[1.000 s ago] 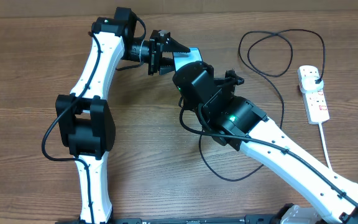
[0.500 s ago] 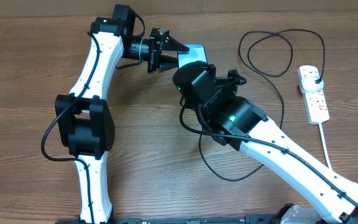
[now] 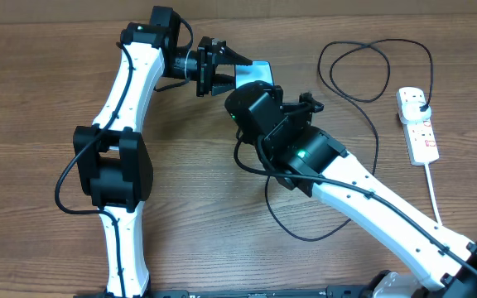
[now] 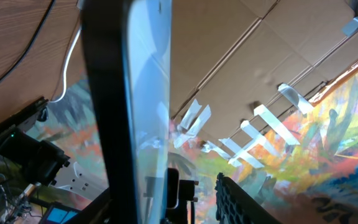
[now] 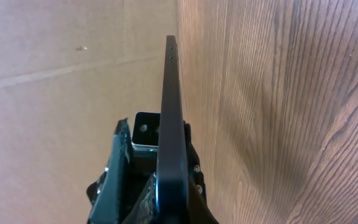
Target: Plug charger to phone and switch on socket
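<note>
Desk (image 3: 40, 99) of brown wood fills my overhead view. My right arm (image 3: 371, 199) crosses it from the near right corner to the middle, and my left arm (image 3: 127, 91) runs up the left side to the far edge.

The phone (image 3: 257, 69) sits far of centre, caught between the two wrists, its pale blue face only partly showing beyond the right wrist. The right wrist camera shows it edge-on, a dark strip running up the picture beside the wood grain. The right gripper (image 5: 157, 158) is closed on that edge, with a finger on either side. The left gripper (image 3: 230, 74) points right at the phone's left end with its fingers spread apart. I cannot tell whether either finger touches the glass.

The socket (image 3: 417, 124) lies at the far right, well apart from the phone, and its white cord (image 3: 434, 194) trails toward the near edge. The charger (image 3: 320, 66) has its white plug in the socket's far end. Its cable loops between socket and phone, then runs under my right arm. I cannot make out its connector tip.
</note>
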Controlling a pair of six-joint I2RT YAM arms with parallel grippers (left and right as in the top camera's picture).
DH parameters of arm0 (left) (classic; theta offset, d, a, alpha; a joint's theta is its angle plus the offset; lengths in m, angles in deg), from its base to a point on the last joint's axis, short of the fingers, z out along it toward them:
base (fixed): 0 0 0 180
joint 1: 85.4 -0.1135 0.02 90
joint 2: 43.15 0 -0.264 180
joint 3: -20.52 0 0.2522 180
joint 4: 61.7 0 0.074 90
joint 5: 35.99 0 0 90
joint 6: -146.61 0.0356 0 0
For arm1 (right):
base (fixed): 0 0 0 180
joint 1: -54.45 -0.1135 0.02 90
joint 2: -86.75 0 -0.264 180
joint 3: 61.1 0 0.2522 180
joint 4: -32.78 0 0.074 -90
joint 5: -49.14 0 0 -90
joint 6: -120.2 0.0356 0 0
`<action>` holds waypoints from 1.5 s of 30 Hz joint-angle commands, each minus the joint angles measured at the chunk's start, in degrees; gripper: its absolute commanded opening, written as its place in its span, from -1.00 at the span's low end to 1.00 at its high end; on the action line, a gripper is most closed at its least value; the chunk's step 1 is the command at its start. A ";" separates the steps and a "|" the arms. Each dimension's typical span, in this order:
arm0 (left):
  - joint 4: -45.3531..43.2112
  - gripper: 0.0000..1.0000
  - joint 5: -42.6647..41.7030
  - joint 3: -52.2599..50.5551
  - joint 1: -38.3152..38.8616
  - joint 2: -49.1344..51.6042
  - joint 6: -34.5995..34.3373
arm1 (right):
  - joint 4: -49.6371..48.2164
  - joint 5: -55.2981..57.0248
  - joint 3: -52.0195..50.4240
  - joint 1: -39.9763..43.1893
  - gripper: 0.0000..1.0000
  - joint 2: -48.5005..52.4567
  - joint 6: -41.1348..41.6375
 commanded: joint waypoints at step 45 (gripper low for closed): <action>-0.09 -0.58 -1.03 1.27 0.07 -0.96 -2.99 | -4.11 2.19 1.14 -0.22 -0.92 -0.48 -3.82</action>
